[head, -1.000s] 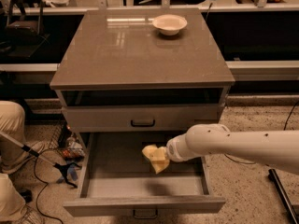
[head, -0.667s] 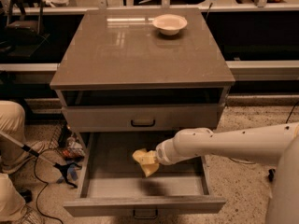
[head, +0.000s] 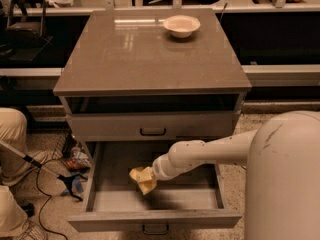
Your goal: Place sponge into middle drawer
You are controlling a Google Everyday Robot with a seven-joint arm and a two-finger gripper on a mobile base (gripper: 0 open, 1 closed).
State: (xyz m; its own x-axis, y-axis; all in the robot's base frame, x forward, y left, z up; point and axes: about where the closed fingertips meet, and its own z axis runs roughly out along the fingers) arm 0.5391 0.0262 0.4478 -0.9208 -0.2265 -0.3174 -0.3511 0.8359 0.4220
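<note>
The pale yellow sponge (head: 140, 178) hangs crumpled at the end of my white arm, inside the open middle drawer (head: 155, 219) and just above its grey floor, left of centre. My gripper (head: 149, 177) is opening at the sponge; its fingers are mostly hidden behind the sponge and the arm's wrist. The drawer is pulled far out at the bottom of the cabinet, its thick front lip nearest the camera.
A closed drawer front with a dark loop handle (head: 152, 131) sits above the open drawer. A round white bowl (head: 181, 25) stands on the cabinet top (head: 150, 59). A person's legs (head: 10, 134) and cables (head: 60, 176) lie on the left. My white body (head: 285, 179) fills the lower right.
My arm has moved left and further down into the open drawer, carrying the sponge from the drawer's middle to left of centre. The bowl and drawers have not moved.
</note>
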